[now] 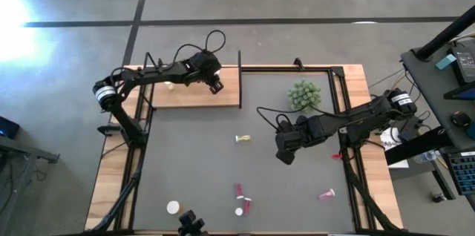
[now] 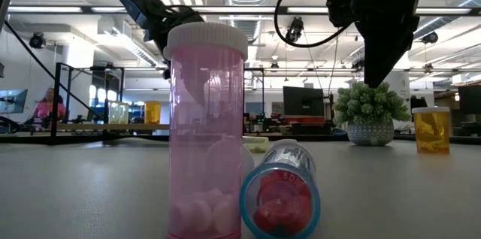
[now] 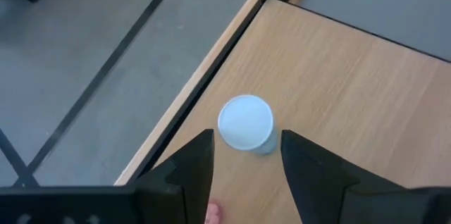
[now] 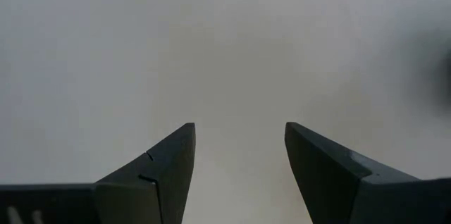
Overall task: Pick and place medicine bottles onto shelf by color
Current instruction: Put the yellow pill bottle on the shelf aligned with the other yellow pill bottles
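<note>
A white-capped bottle (image 3: 246, 123) stands upright on the shelf (image 1: 194, 93) at the far left, between the parted jaws of the left gripper (image 3: 246, 155). It should be withdrawn straight upward (no sideways brush). The right gripper (image 1: 285, 152) is held open over the mat (image 1: 200, 162).

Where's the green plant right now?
In the high view the green plant stands at the far right of the grey mat, beyond the right gripper; in the low view it sits right of centre, just left of the yellow bottle.
</note>
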`<state>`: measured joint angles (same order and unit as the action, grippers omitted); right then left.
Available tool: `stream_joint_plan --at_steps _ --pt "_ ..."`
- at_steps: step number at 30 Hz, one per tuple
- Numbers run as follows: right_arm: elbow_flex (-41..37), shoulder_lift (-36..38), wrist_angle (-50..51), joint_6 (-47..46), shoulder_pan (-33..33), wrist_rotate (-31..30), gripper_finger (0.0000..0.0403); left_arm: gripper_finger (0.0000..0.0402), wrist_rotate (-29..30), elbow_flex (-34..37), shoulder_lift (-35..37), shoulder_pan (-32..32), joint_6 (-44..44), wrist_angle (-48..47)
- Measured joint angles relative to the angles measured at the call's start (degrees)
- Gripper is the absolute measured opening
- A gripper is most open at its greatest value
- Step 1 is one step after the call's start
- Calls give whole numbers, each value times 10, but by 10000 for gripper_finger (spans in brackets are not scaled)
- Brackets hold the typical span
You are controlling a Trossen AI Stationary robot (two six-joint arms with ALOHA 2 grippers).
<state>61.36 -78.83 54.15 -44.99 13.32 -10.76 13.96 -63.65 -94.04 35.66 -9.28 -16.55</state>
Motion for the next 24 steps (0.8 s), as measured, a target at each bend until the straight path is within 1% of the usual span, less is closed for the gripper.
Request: stream_joint_plan --at_steps 8,13,15,19,21,24 --pt "0 0 1 0 0 0 210 149 0 -20 3 0 0 -9" --pt "0 0 1 0 0 0 210 149 0 -56 12 -1 2 -77" --pt "0 0 1 -1 0 1 210 149 -2 -69 22 -2 21 -97" --pt "0 0 -1 -21 0 1 210 149 -11 -85 51 -12 44 -116" --pt "0 0 -8 -38 0 2 210 149 -37 -87 72 -20 45 -116" --pt "0 0 -18 -68 0 2 210 149 -111 -85 109 -33 65 -114"
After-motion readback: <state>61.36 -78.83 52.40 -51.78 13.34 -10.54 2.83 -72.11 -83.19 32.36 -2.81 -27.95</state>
